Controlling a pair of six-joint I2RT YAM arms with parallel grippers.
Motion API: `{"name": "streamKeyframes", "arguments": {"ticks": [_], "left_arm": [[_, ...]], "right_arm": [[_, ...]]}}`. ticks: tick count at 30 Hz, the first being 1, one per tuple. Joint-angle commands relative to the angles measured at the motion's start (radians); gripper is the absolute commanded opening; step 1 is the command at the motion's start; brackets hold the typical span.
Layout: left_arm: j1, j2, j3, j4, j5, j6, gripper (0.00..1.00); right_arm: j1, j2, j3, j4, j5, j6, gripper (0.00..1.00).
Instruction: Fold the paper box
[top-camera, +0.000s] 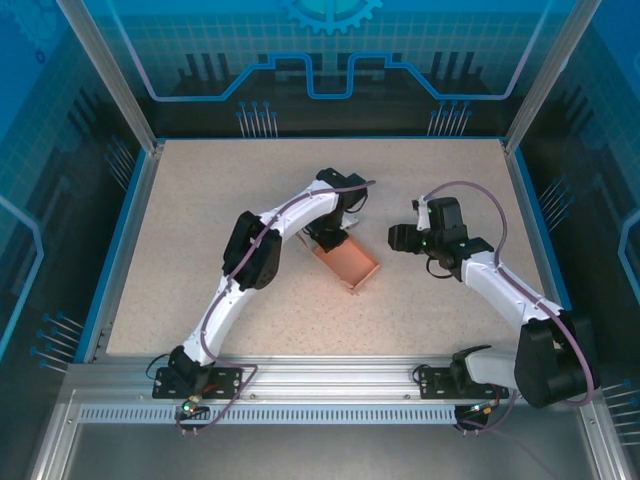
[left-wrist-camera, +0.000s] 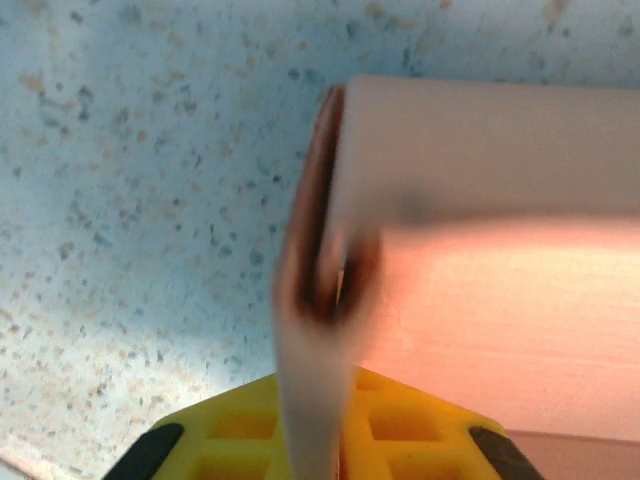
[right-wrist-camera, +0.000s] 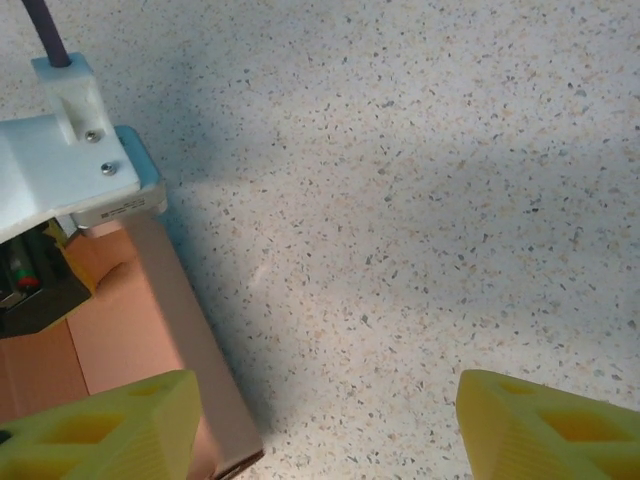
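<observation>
One paper box (left-wrist-camera: 490, 150) in left hand (left-wrist-camera: 318, 425)

Paper box (top-camera: 346, 263) on table (top-camera: 200, 200), centre

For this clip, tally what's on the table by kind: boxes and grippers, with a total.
Box: 1
Grippers: 2 (left gripper, right gripper)
Total: 3
</observation>
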Motion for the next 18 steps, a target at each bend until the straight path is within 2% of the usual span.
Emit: {"name": "streamKeyframes", "arguments": {"ticks": [1,10,18], "left_arm": [[-0.006,0.046,0.038,0.002,-0.019,0.012,0.16],[-0.009,0.064,0.106,0.044,0.036,0.058,0.28],[-0.027,0.078,0.159,0.101,0.050,0.209,0.33]], "right_arm": [[-0.018,-0.017,-0.013,-0.006,-0.004,-0.003,0.69],[-0.020,-0.024,-0.019,-0.017,-0.003,-0.003,0.69],[-0.021,-0.043,-0.028,-0.041,0.005,-0.002,0.69]]}}
